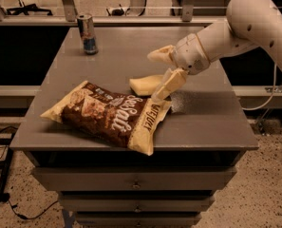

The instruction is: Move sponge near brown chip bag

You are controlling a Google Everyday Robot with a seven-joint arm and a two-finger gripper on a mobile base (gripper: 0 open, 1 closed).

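The brown chip bag [107, 115] lies flat on the front left of the grey table [207, 122], with tan ends and white script. The sponge [144, 84], a small pale yellow block, lies on the table right against the bag's upper right edge. My gripper [153, 77] reaches in from the right and hovers at the sponge. Its cream fingers are spread open, one finger [160, 54] above and behind the sponge, the other [171, 83] at the sponge's right end. Nothing is held.
A slim silver-blue drink can [87, 33] stands upright at the table's back left. My white arm [245, 25] crosses over the table's right side. Drawers sit below the front edge. A rail runs behind the table.
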